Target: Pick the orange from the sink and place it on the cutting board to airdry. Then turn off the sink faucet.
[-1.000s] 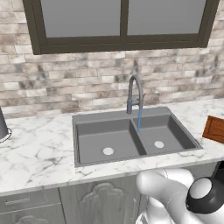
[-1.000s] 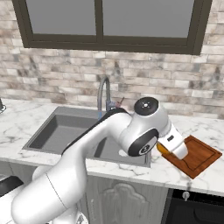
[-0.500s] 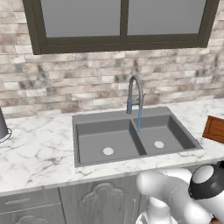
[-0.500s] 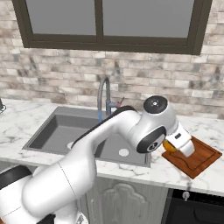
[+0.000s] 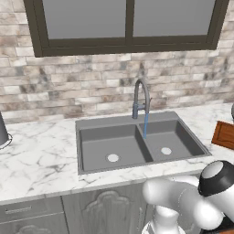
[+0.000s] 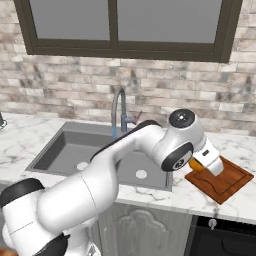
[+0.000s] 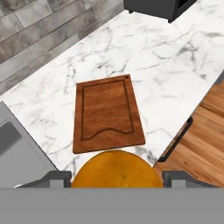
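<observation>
The orange point(image 7: 117, 169) sits pinched between the gripper point(image 7: 117, 178) fingers. Both hang above the near edge of the cutting board point(image 7: 108, 113).

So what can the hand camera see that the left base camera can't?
The hand view has the orange held in the pincer, the whole cutting board lying bare below it, and some wooden floor. The left base view has both basins of the sink, the sink faucet with water running, and the window. Both show the marble counter, and the left base view catches a corner of the board.
</observation>
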Motion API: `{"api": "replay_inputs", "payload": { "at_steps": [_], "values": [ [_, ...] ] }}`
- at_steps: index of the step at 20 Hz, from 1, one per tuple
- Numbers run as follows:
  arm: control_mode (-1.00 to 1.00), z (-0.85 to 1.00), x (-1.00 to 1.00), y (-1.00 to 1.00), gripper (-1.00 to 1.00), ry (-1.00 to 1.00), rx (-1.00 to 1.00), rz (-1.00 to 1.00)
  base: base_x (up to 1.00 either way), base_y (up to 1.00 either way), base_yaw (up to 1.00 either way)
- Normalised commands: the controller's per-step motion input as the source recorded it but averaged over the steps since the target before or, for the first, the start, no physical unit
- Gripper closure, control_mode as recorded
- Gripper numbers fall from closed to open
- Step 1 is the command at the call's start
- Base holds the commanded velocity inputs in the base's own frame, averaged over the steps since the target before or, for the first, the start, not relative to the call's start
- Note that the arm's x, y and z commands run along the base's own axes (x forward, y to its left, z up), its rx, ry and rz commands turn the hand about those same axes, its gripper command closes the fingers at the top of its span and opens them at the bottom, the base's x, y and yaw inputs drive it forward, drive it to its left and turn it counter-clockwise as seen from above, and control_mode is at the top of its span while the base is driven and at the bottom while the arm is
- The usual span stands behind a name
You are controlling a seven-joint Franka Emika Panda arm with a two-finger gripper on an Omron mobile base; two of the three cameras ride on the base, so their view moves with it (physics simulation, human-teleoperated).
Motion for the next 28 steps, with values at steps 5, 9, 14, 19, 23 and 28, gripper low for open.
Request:
{"api": "replay_inputs", "payload": {
  "at_steps": [5,9,14,19,23,28],
  "values": [
    [-1.00,-0.19,0.23,-0.16,1.00,0.00,0.00,0.00,0.00,0.00,0.00],
    [-1.00,-0.19,0.26,-0.21,1.00,0.00,0.00,0.00,0.00,0.00,0.00],
    [-1.00,-0.11,0.17,-0.23,1.00,0.00,0.00,0.00,0.00,0.00,0.00],
    [-1.00,-0.11,0.13,-0.17,1.00,0.00,0.00,0.00,0.00,0.00,0.00],
    [-1.00,-0.09,0.02,-0.12,1.00,0.00,0.00,0.00,0.00,0.00,0.00],
    [-1.00,-0.10,0.00,-0.03,1.00,0.00,0.00,0.00,0.00,0.00,0.00]
  ]
}}
